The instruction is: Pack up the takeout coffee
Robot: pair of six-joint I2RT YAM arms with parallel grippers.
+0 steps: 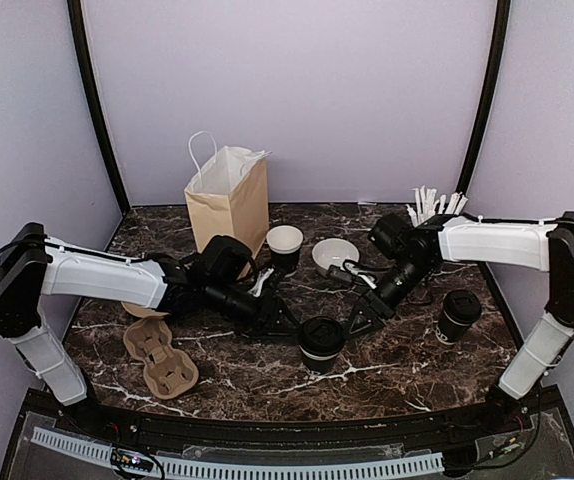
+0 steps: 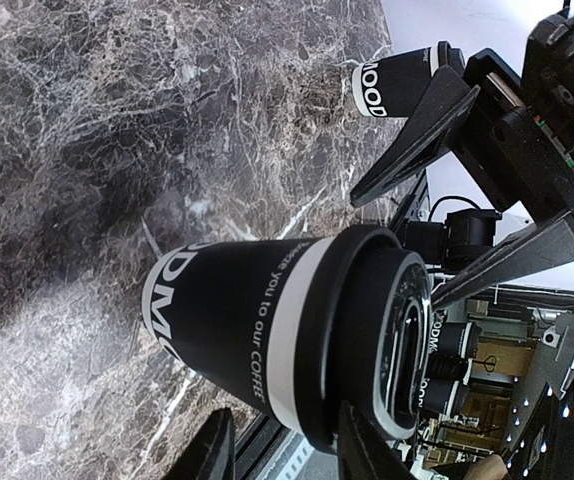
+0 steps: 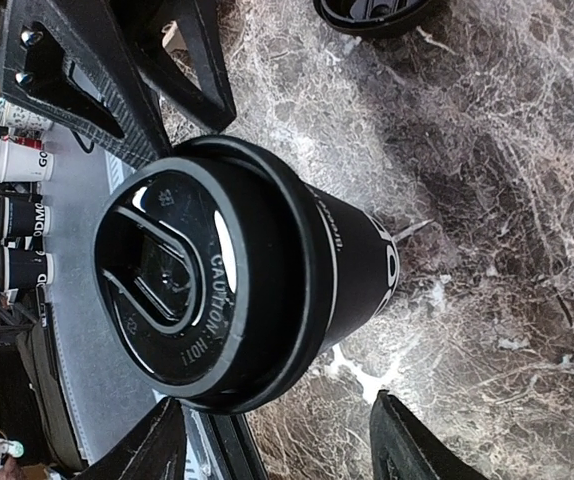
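Note:
A black takeout coffee cup with a dome lid stands at the table's front centre. It fills the left wrist view and the right wrist view. My left gripper is open just left of it; in its wrist view the cup sits at the jaws' mouth, lid rim against one finger. My right gripper is open just right of the cup, fingers apart below it in its wrist view. A second lidded cup stands right. An unlidded black cup stands behind.
A brown paper bag stands at the back left. A cardboard cup carrier lies front left. A low white bowl and a white cup of wrapped straws are at the back. A black round object shows at the right wrist view's top edge.

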